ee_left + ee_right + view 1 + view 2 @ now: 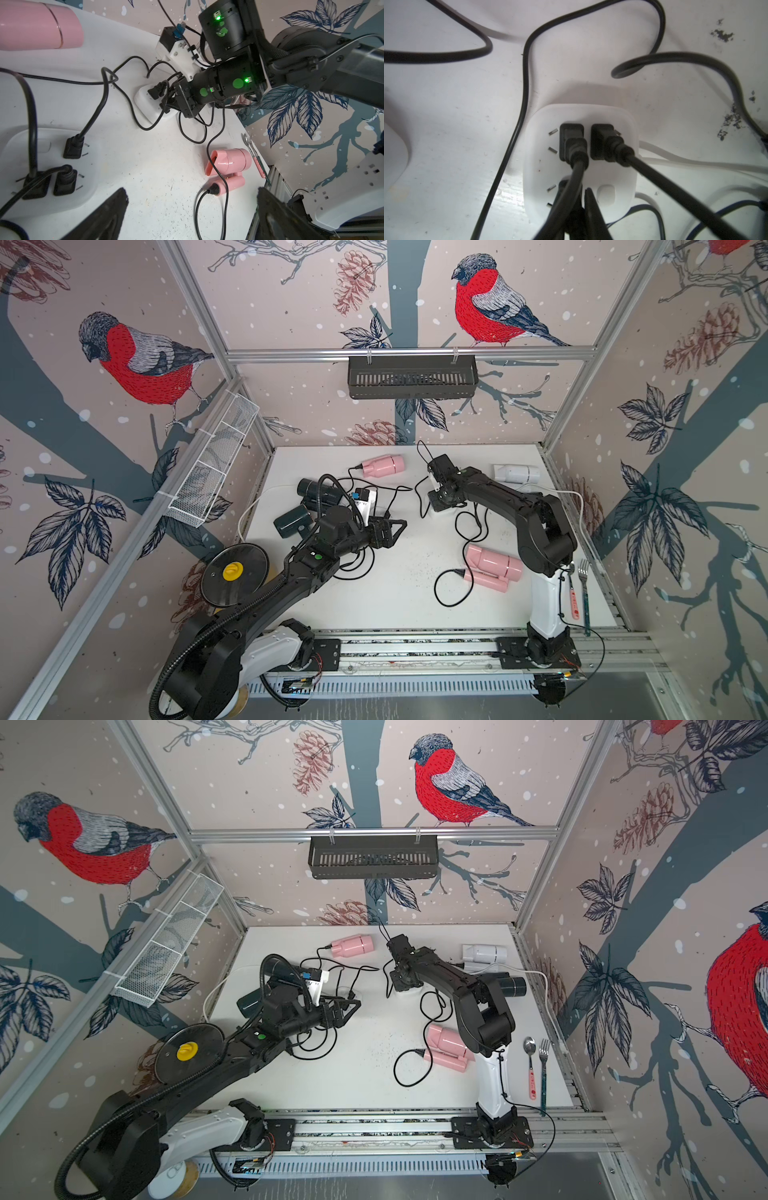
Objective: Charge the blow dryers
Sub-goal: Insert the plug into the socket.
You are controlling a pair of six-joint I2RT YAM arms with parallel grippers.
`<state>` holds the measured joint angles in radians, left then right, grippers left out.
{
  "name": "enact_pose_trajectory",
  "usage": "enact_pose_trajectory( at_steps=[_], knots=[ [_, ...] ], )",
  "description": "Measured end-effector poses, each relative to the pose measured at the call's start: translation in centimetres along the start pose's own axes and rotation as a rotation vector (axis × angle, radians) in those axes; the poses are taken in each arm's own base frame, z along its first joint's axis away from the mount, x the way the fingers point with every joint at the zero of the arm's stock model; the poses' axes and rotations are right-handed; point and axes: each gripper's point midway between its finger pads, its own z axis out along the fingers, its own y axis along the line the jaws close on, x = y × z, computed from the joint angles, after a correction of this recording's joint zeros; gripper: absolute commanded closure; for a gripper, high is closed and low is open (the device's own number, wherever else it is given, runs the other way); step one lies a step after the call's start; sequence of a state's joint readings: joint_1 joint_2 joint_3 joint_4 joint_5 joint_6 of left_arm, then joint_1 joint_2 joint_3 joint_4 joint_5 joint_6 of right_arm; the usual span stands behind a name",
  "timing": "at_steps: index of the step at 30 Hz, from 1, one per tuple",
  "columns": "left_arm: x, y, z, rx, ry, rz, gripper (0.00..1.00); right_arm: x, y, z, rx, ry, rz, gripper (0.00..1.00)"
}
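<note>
Two pink blow dryers lie on the white table, one at the back (382, 466) and one at the front right (492, 568). A white one (517, 473) lies back right, and two dark ones (316, 489) (293, 520) lie at the left. Another black dryer (513, 986) shows behind the right arm. My right gripper (577, 189) points down onto a white power strip (579, 158), shut on a black plug (562, 184) that sits in it beside two seated plugs. My left gripper (191, 207) hovers open and empty over mid-table, beside a second strip (47, 166) holding three plugs.
Loose black cords loop across the table between the strips and dryers. A dark lid with a yellow knob (235, 572) sits at the left edge. A spoon (530, 1065) and fork (584, 585) lie front right. A black basket (411, 377) and a white mesh basket (212, 472) hang on the walls.
</note>
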<state>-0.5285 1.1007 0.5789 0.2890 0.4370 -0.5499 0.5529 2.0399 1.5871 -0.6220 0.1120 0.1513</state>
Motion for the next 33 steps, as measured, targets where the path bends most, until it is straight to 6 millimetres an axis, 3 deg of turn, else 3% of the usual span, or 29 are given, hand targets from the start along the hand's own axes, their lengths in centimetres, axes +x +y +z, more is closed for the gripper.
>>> enact_pose_trajectory(
  at_steps=[5, 14, 23, 33],
  knots=[
    [-0.9, -1.0, 0.1, 0.043, -0.01, 0.013, 0.04, 0.5, 1.5, 0.0, -0.011, 0.004, -0.027, 0.92],
    [-0.9, -1.9, -1.5, 0.07, -0.05, 0.018, 0.03, 1.9, 0.6, 0.0, 0.043, 0.021, -0.028, 0.89],
    [-0.7, -2.0, -1.9, 0.071, -0.058, 0.02, 0.03, 1.2, 0.4, 0.7, 0.092, 0.007, -0.037, 0.88],
    [-0.7, -1.6, -1.3, 0.069, -0.057, -0.013, 0.03, 0.5, 0.2, 1.3, 0.097, -0.014, -0.028, 0.75]
  ],
)
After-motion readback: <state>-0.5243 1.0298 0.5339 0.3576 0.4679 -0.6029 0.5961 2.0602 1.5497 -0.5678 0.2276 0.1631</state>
